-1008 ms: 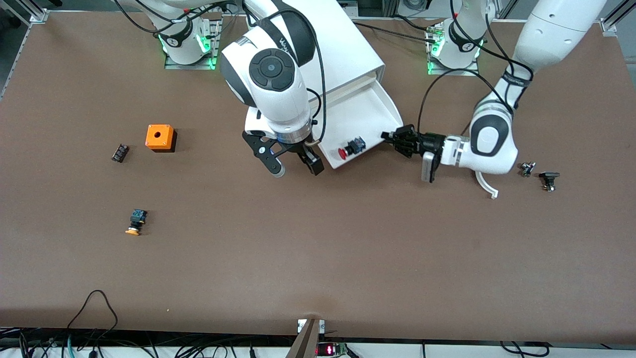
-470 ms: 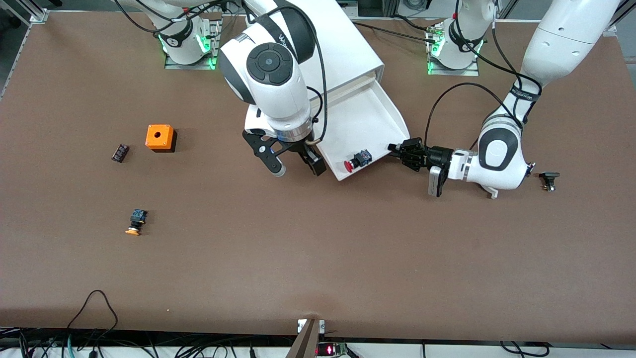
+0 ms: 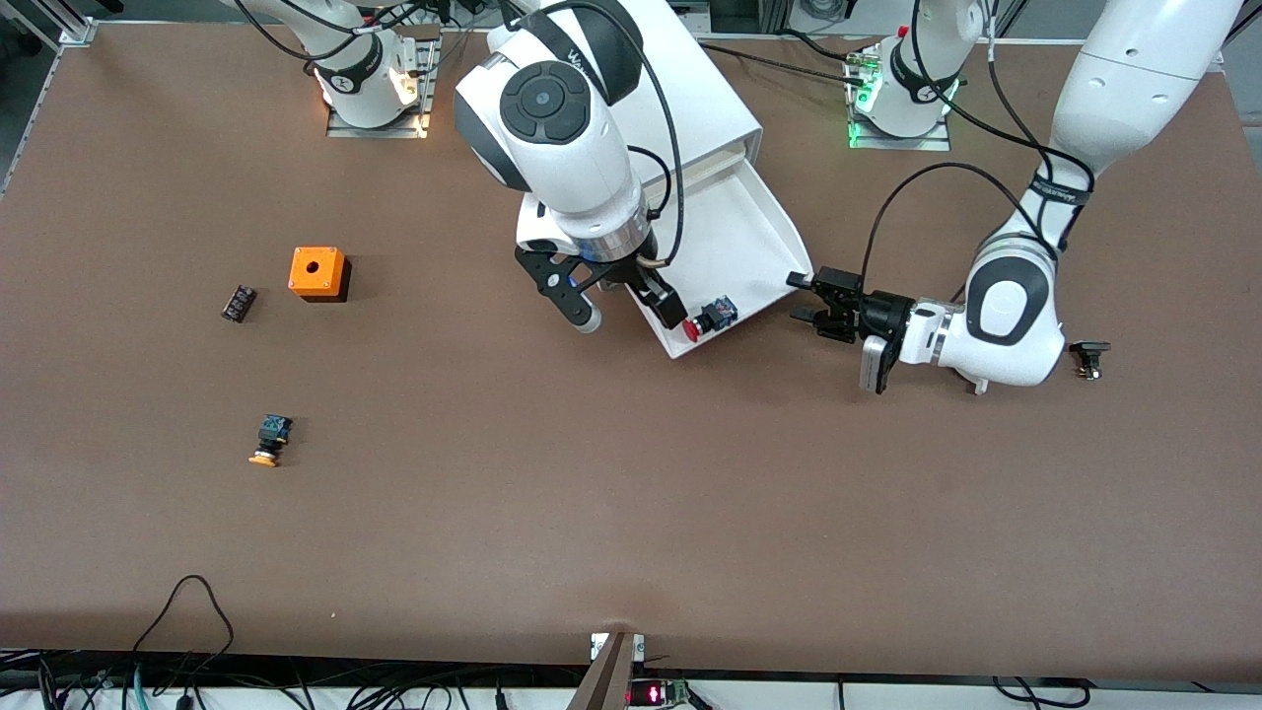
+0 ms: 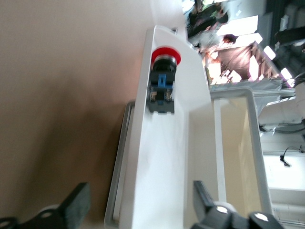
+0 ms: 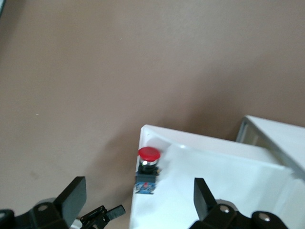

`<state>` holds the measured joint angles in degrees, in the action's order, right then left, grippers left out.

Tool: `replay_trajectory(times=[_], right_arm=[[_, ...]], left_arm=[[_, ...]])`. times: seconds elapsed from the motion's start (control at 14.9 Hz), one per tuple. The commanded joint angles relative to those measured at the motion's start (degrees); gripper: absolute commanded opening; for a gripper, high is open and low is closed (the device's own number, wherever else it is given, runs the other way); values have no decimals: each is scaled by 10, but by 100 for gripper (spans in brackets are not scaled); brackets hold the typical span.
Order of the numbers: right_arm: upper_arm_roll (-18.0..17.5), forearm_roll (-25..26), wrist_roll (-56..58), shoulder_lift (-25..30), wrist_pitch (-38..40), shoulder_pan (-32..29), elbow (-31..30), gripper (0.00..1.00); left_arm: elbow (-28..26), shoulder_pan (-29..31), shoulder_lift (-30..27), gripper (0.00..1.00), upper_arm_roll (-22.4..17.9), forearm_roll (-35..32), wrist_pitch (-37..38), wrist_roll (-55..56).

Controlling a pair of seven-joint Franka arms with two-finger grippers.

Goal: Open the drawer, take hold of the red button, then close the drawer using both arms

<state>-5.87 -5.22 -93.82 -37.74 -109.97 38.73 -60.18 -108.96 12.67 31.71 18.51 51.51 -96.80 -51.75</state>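
Observation:
The drawer [image 3: 732, 232] is pulled out of the white cabinet [image 3: 690, 99]. The red-capped button [image 3: 709, 318] lies on its side in the drawer's front corner. My right gripper [image 3: 627, 309] is open and hovers over the drawer's side wall beside the button. One of its fingers [image 3: 670, 309] is close to the red cap. In the right wrist view the button [image 5: 147, 171] lies ahead of the open gripper [image 5: 138, 200]. My left gripper [image 3: 806, 298] is open, just off the drawer's front corner at the left arm's end. The left wrist view shows the gripper [image 4: 140, 210], the drawer's front wall [image 4: 162, 157] and the button [image 4: 162, 81].
An orange cube with a hole [image 3: 317, 271], a small black part [image 3: 238, 302] and an orange-capped button [image 3: 268, 441] lie toward the right arm's end. A black part [image 3: 1088, 355] lies by the left arm's elbow.
The drawer slid farther out. My left gripper then opened and drew back a little from the drawer's front. My right gripper moved over the drawer's corner, next to the button.

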Motion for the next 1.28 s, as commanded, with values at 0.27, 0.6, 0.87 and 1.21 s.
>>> replay_trajectory(times=[0.27,0.6,0.87,1.21], right_arm=[[-12,-24,-34,-65,-71,20,20,100],[-12,-33,-58,-101,-116,42,18,100],[-12,-34,-59,-117,-119,54,11,100],[-12,-35,-61,-127,-122,58,-1,100]], left_arm=[[142,-1,-35,100,8,-229,111,281],[193,-7,-52,100,11,-341,115,395],[229,-37,-63,100,11,-467,109,451],[288,-76,-60,100,9,-623,114,449]])
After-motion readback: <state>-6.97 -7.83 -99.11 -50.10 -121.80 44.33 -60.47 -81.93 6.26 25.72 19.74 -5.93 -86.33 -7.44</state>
